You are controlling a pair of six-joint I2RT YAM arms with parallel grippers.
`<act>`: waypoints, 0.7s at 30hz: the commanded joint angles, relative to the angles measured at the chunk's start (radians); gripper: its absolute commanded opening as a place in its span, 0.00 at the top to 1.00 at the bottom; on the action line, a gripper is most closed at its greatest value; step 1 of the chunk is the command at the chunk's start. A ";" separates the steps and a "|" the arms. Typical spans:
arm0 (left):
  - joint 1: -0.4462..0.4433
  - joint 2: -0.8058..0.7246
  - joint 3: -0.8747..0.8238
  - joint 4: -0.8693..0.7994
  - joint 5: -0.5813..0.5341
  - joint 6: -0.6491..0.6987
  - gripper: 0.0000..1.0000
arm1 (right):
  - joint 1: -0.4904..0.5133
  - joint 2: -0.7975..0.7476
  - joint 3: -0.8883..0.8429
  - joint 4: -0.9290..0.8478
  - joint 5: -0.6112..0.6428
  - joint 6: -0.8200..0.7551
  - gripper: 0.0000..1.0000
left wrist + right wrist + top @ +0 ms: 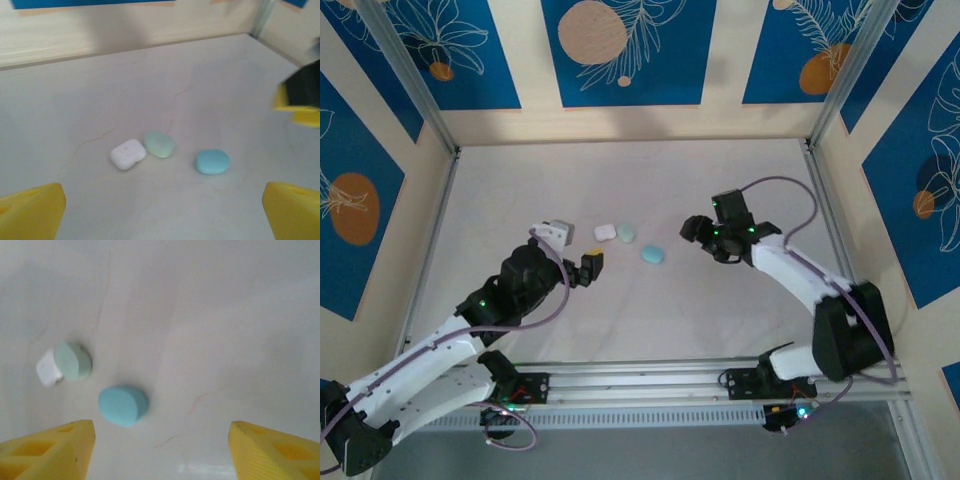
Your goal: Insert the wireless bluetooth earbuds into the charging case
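Three small closed charging cases lie mid-table: a white case (605, 232), a mint-green case (625, 234) touching it, and a blue case (652, 254) set apart to the right. No earbuds are out in the open; they are hidden or out of view. My left gripper (575, 250) is open, just left of the white case (128, 154), with nothing between its yellow fingers (30, 215). My right gripper (710, 222) is open to the right of the blue case (122, 405), which lies ahead of its left finger (50, 450).
Bare pale tabletop (650, 180) stretches beyond the cases to the back wall. Metal frame posts (820, 190) and patterned walls close in both sides. An aluminium rail (650, 380) runs along the near edge between the arm bases.
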 commanded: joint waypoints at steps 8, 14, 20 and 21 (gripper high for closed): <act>0.361 0.024 -0.095 0.022 -0.029 0.066 0.00 | -0.158 -0.200 -0.319 0.454 0.356 -0.655 0.28; 0.429 0.141 -0.146 0.121 -0.103 0.158 0.00 | -0.333 -0.079 -0.460 0.800 0.052 -0.703 0.29; 0.441 0.167 -0.231 0.284 -0.228 0.179 0.00 | -0.384 0.004 -0.507 1.023 -0.111 -0.717 0.32; 0.447 0.175 -0.245 0.317 -0.229 0.190 0.00 | -0.406 0.014 -0.505 1.036 -0.178 -0.696 0.32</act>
